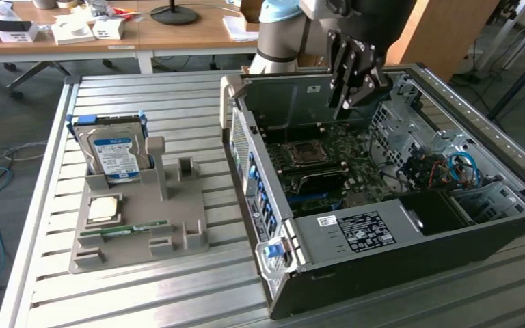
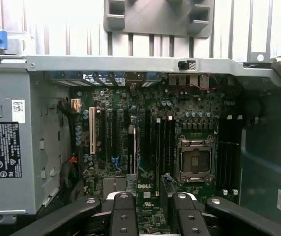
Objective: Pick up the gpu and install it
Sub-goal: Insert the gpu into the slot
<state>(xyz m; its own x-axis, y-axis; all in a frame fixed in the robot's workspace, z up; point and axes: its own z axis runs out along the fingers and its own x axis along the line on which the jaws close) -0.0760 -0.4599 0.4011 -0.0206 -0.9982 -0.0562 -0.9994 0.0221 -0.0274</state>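
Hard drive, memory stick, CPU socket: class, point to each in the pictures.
hard drive (image 1: pixel 117 156), exterior view, on its blue label.
memory stick (image 1: pixel 124 231), exterior view, on its green middle.
CPU socket (image 2: pixel 196 160), wrist view, on its centre.

Single arm, pale grey with a light blue joint cap, enters at the far edge of the scene in the exterior view. The wrist is bent forward. The black tool hangs pointing down, tilted slightly toward the exterior view's right. In the wrist view, black links fan outward on both sides. The two inner fingers are parallel and apart, with a clear gap between them. The tool is empty.
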